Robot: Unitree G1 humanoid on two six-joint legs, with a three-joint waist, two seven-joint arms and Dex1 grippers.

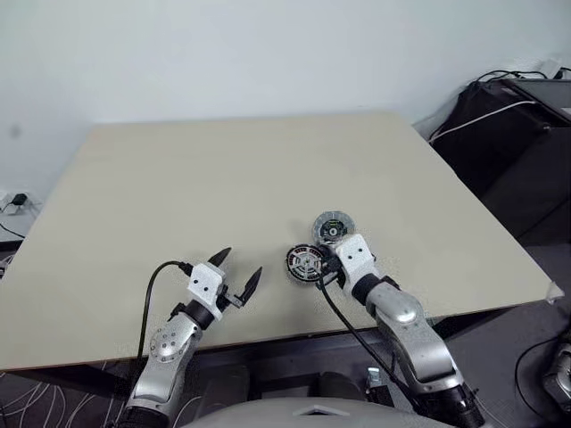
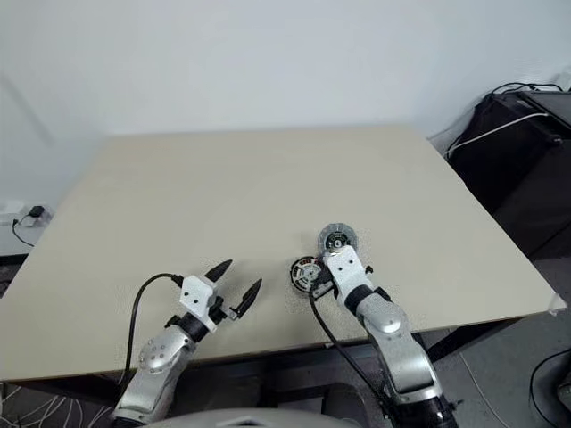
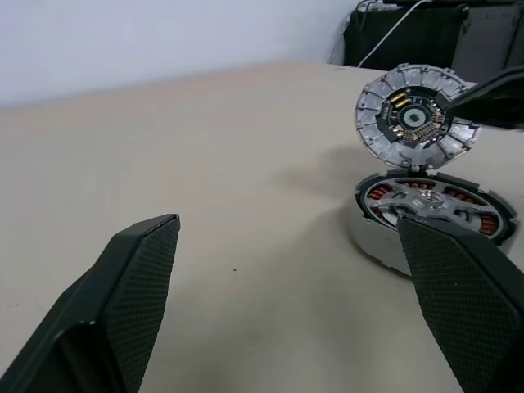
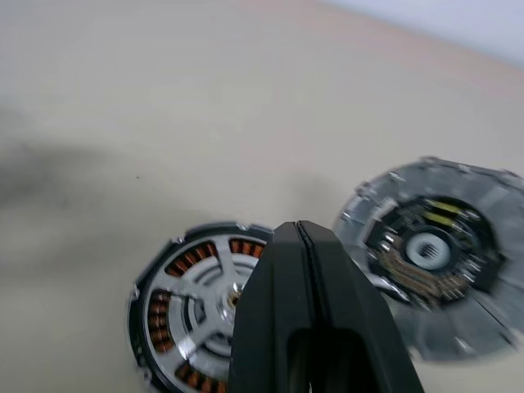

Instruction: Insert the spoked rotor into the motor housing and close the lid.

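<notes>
The motor housing (image 1: 306,262) lies near the table's front edge. The spoked rotor (image 4: 201,296) sits inside it, silvery spokes over the reddish copper windings. The lid (image 3: 413,117) stands tilted up at the housing's far side, its dark inner face showing; in the left eye view the lid (image 1: 332,228) shows just beyond the housing. My right gripper (image 4: 301,233) is shut, empty, its tip between housing and lid, close to the lid's edge. My left gripper (image 1: 239,265) hangs open and empty to the left of the housing, aimed toward it.
The pale table (image 1: 223,178) stretches far ahead and to the left. Black equipment with cables (image 1: 513,116) stands off the table's right side. A power plug (image 1: 16,201) sits in a white socket at the left.
</notes>
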